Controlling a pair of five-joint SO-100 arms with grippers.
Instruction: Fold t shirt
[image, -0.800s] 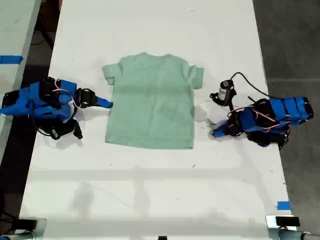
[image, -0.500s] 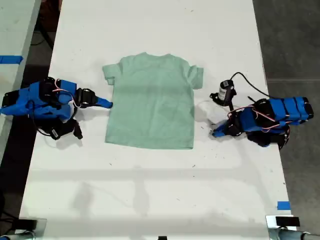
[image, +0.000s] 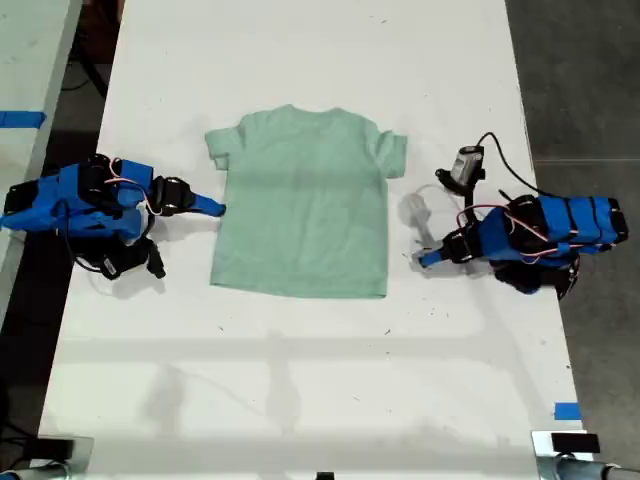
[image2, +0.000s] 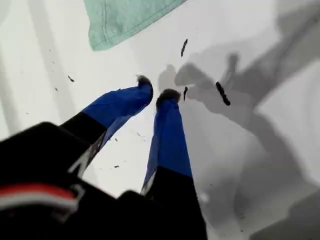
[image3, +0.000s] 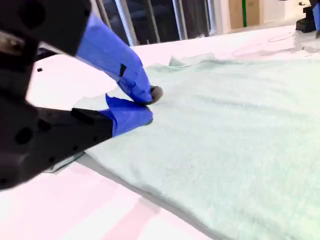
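**Shirt flat, both claws at its edges**

Exterior view: the t shirt (image: 302, 202) lies flat and unfolded on the white table (image: 300, 380), neck toward the far end, both sleeves spread. One arm sits at the exterior view's left with its tip hovering above the shirt's side edge below the sleeve. The other sits at the exterior view's right, its tip near the hem corner but apart from the cloth.

First wrist view: my first gripper (image2: 156, 93) hangs over bare table, its blue fingers drawn close with only a narrow gap at the tips and nothing between them. A corner of the shirt shows just beyond, not touched. So this is the arm at the exterior view's right.

Second wrist view: my second gripper (image3: 149, 103) is at the shirt's edge, tips nearly together and hovering above the fabric. Whether any cloth is actually pinched I cannot tell.

To do this step well, I judge that my first gripper should spread its fingers, reach the hem corner and get one finger under the cloth before closing. Both claws should grip one layer only, then lift together so the fold stays square.
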